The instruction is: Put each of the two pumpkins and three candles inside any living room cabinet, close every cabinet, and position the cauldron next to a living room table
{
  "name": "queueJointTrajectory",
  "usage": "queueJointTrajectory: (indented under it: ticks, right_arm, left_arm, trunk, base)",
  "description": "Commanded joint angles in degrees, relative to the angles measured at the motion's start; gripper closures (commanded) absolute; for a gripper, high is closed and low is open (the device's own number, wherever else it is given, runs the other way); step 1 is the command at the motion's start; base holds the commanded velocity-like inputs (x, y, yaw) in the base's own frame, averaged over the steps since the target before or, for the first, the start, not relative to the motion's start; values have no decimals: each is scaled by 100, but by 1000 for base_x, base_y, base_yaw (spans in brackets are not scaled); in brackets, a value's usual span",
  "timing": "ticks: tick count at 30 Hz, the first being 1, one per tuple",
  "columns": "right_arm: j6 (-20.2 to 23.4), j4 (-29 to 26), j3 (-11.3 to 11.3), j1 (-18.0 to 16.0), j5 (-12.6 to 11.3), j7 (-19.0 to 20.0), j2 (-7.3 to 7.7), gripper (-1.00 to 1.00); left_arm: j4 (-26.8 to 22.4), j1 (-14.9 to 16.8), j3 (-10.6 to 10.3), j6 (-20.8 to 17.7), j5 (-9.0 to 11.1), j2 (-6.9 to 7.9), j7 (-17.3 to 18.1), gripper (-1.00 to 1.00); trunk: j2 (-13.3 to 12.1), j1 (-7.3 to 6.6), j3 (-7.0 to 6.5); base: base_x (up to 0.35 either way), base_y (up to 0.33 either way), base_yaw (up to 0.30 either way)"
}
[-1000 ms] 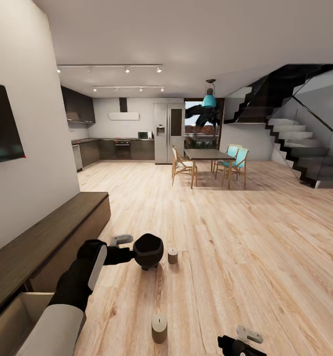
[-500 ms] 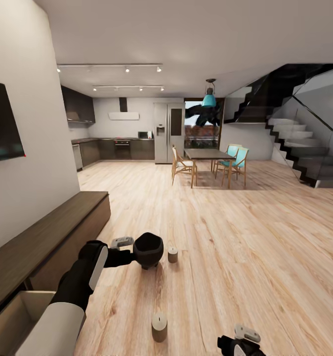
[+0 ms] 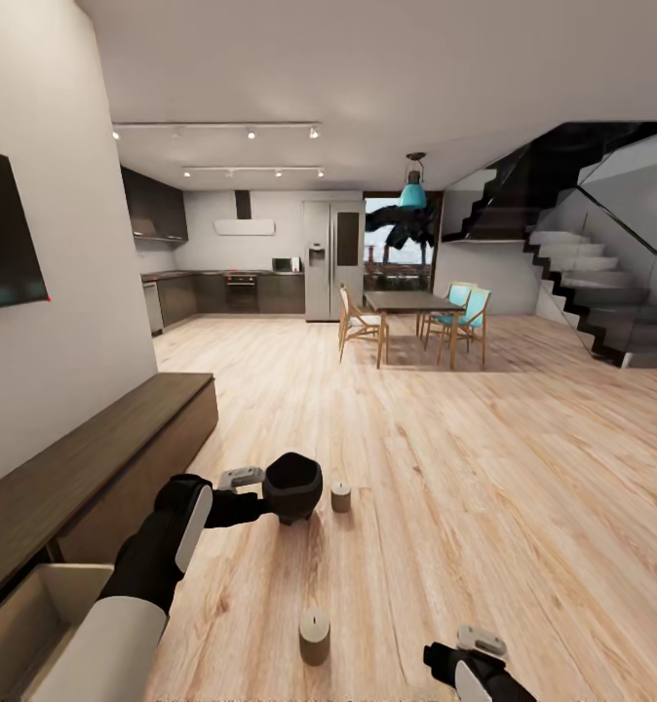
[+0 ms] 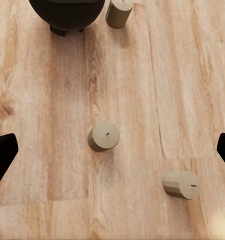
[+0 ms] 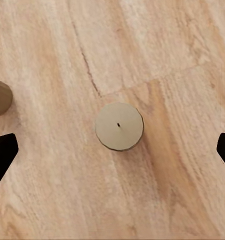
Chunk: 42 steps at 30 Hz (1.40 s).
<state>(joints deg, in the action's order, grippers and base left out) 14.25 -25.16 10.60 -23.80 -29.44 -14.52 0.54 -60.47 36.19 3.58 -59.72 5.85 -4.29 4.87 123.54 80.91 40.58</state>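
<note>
Left wrist view: the left gripper (image 4: 112, 150) has its jaws spread wide, dark tips at both picture edges, two candles on the floor between them.
Left gripper, head view: the left gripper (image 3: 243, 480) is just beside the cauldron (image 3: 292, 486); contact with the rim cannot be confirmed.
Cauldron: stands on its feet on the floor, with the far candle (image 3: 340, 495) just beside it.
Right gripper: the right gripper (image 5: 112, 150) is also spread wide, hovering directly over the third candle, wick dot visible, candle upright.
Near candle, head view: the near candle (image 3: 315, 635) is well apart from the cauldron.
Third candle: a third candle (image 4: 181, 184) stands upright.
Cabinet: the cabinet (image 3: 95, 458) runs along the wall, one compartment (image 3: 36, 609) open, pale inside.
Recommended method: judged best to descend centred on the upright candle, close on its sides below the top edge, and lift vertically before swinging toward the open compartment.
Risk: an off-centre closure could topple it.
</note>
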Motion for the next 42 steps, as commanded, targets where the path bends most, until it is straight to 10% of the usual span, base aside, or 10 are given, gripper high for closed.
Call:
queueJointTrajectory:
  ticks: [1,42]
  right_arm:
    - [26,-6,43,-115,-36,-47,3,-100]
    - [-371,172,172,-459,-47,-7,-9,-100]
  left_arm:
    - [-6,5,19,-28,20,-6,4,-100]
    - [-56,2,16,-28,13,-3,-10,-100]
  trunk:
    - [45,22,25]
    - [1689,922,761]
  base:
    - [0,0,0]
    - [0,0,0]
